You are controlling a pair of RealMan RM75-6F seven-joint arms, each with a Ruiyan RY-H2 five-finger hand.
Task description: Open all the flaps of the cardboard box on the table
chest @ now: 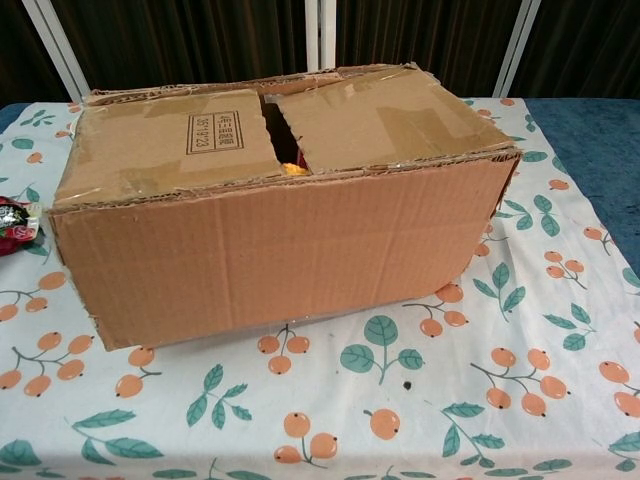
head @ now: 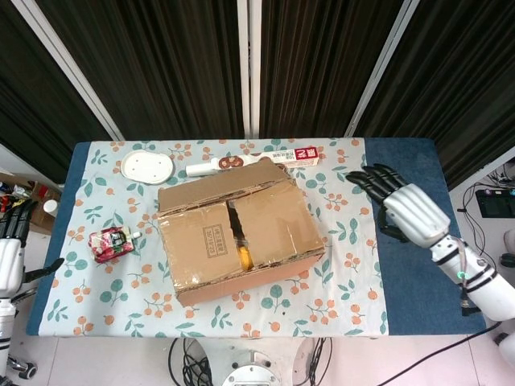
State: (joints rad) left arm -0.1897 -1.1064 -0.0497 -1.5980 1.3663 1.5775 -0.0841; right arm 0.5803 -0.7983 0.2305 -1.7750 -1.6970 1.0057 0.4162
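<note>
Two robot hands frame the scene, both empty with fingers spread: the left robot hand [head: 10,259] beyond the surface's [head: 418,241] left edge, the right robot hand [head: 406,209] over the blue strip, well apart from the cardboard box [head: 237,237]. The box sits mid-surface, its two inner flaps [chest: 380,115] lying flat with a narrow gap between them; the far outer flap has dropped behind. To lift a flap well, the right hand should probably approach low, slip fingertips into the central gap, and fold outward past vertical so it does not spring back.
</note>
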